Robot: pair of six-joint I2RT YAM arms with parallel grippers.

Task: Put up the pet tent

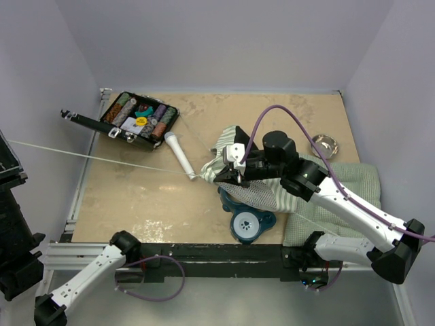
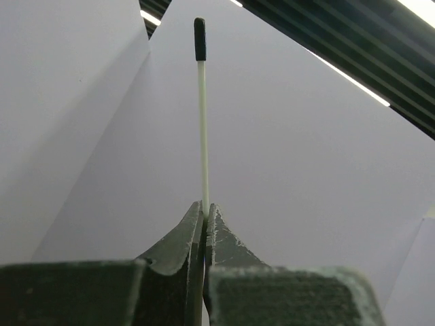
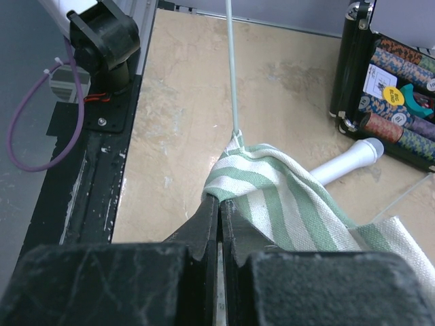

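The tent [image 1: 221, 146] lies crumpled in the middle of the bench [image 1: 136, 197], partly over a teal stand [image 1: 253, 224]. The right claw [image 3: 219, 207] is pressed together on its striped hem, just where the pole [image 3: 232, 68] leaves the fabric. The pole runs straight leftward past the bench edge to the left claw [image 2: 204, 214], which pinches it below its black tip. Any feed would likely go along that axis. An open case [image 1: 138, 140] holds chips [image 1: 129, 109]; the steel bowl [image 1: 325, 138] looks empty.
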